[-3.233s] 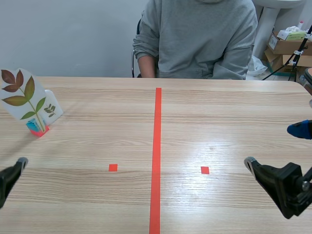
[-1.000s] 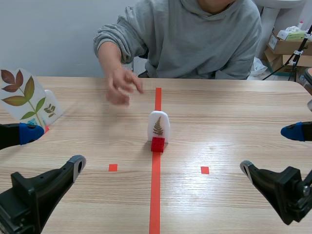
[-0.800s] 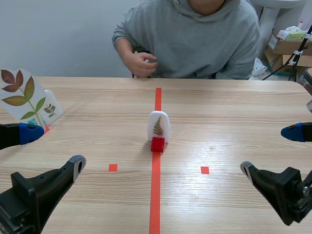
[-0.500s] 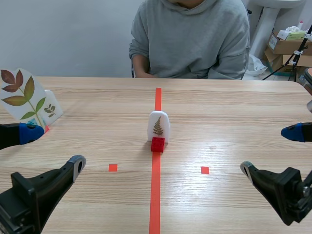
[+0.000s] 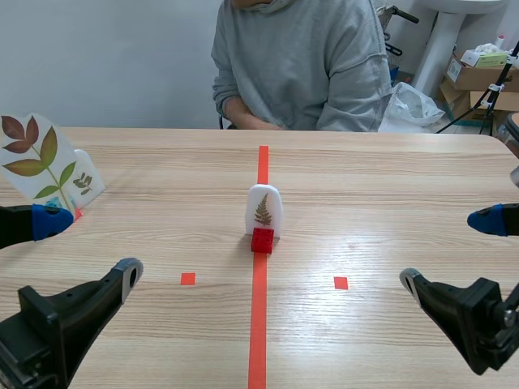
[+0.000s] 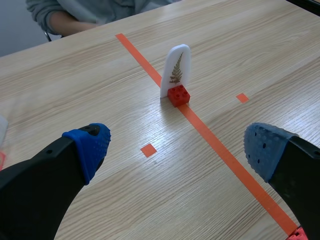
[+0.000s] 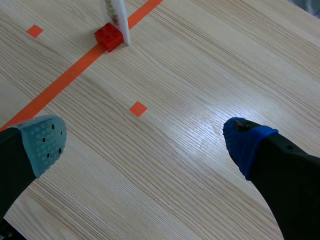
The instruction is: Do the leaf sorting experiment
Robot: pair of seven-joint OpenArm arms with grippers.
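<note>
Scene view: fern card (image 5: 263,209) on wood tbl (image 5: 389,186), grey wall (image 5: 105,57).

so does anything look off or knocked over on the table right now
Nothing stands out. The fern card stands upright in its red brick on the centre tape line, the larger leaf card stands at the table's far left, and the left gripper and right gripper are open, clear of both.

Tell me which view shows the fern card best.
The scene view: the fern card faces it squarely, whole, on its red brick. The left wrist view shows it angled; the right wrist view only its cropped edge.
</note>
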